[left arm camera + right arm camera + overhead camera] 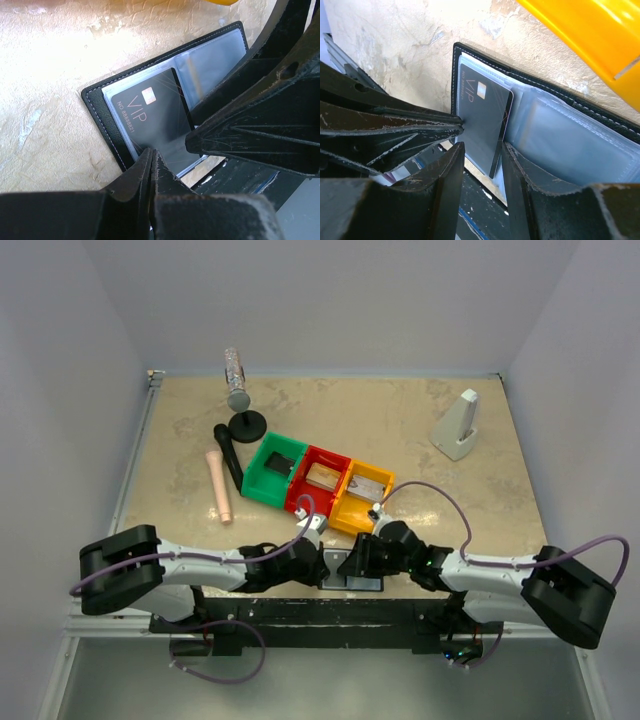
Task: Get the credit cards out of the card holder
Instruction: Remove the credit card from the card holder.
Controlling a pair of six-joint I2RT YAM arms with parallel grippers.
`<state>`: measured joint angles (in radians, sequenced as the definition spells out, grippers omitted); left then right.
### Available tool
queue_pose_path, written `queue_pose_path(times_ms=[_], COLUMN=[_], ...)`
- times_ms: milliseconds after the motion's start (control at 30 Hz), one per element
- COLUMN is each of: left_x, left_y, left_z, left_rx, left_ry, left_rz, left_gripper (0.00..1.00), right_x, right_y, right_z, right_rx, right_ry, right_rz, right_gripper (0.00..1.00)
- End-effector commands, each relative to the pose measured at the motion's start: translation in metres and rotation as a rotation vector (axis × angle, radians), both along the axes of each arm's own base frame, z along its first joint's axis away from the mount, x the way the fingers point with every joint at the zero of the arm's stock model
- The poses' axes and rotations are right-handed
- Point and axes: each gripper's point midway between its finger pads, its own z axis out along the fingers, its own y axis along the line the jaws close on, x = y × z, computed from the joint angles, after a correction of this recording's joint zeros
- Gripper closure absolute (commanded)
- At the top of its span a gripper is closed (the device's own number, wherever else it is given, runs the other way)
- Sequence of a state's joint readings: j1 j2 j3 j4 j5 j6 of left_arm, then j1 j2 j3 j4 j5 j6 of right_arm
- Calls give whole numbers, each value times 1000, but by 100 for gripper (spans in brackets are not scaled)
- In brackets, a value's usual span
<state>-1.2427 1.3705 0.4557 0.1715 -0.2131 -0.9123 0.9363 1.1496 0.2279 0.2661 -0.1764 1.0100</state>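
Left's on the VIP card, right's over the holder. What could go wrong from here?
1. The left gripper seems to pinch the black VIP card only by its edge; it could slip out.
2. The card holder lies near the table's front edge; sleeve friction may drag it off.
3. The right gripper stands open close beside the left one; they could collide.

Card holder (100,107): matt black leather-look cover, pale stitching; clear glossy plastic sleeves inside. VIP card (150,120): dark, satin sheen, fine scratches, metallic chip. Worktop (45,65): beige, rough, mottled. Yellow bin (590,40), upper right: glossy plastic. My left end effector (150,157): matt black plastic, scuffed.
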Motion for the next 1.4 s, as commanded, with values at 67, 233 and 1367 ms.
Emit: queue_pose_path(times_ms=[67, 233, 1367], left_x=[0, 1, 11], left_y=[9, 8, 10], left_z=[-10, -1, 17], left_rx=[14, -23, -21], left_ry=[14, -3, -55], left_rz=[28, 29, 49], left_gripper=[98, 88, 89], right_x=[5, 4, 2], right_y=[1, 1, -5], right_z=[7, 8, 4], right_rx=[75, 61, 11], right_ry=[-39, -41, -36], right_rz=[-28, -16, -6], right_gripper=[60, 60, 58])
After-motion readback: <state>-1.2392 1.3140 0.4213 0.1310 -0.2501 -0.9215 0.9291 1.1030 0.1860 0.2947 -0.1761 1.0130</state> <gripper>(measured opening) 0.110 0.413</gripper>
